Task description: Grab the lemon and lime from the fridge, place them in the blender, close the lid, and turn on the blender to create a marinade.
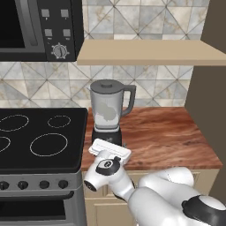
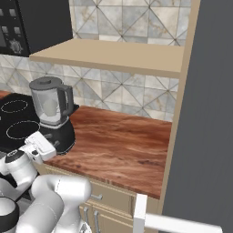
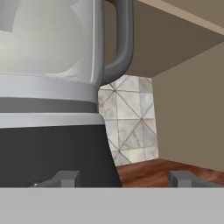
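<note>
Hand view: small dark two-finger gripper (image 3: 124, 178), tips apart and empty, sits near black-based translucent grey blender (image 1: 108, 112), lid on; centre on the knob before twisting.

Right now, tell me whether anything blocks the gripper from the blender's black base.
Nothing visible does. The gripper sits low, directly facing the black base of the translucent grey-jarred blender; just bare wooden counter lies alongside.

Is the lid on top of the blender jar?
Yes, a dark grey lid sits flat on the blender jar's top in the left base view.
</note>
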{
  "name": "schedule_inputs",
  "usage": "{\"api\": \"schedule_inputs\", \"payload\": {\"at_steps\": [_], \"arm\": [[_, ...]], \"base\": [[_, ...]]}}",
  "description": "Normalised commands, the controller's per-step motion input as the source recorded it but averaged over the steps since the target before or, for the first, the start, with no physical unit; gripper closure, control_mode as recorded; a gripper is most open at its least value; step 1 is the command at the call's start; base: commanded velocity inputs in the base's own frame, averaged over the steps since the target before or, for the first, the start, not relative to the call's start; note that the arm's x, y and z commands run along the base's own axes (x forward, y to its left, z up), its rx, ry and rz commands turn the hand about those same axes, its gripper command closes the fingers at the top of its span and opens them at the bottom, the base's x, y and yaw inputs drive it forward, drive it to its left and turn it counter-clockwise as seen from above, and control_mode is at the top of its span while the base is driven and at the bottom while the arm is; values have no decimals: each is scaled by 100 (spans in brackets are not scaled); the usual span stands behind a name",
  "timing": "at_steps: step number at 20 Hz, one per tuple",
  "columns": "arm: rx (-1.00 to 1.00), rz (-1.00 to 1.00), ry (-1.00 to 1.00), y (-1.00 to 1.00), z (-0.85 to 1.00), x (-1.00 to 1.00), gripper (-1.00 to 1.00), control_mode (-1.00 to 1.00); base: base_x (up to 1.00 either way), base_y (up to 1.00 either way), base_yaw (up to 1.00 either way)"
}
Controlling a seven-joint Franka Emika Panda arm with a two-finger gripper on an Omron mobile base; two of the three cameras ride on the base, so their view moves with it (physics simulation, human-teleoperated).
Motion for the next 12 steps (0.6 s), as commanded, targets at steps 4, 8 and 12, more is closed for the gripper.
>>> {"api": "schedule_inputs", "payload": {"at_steps": [4, 8, 12], "arm": [[0, 0, -3, 67, 0, 0, -100, -100], [0, 2, -1, 72, 0, -1, -100, -100], [0, 2, -4, 72, 1, -12, -100, -100]], "base": [[0, 0, 0], [0, 0, 0], [0, 0, 0]]}}
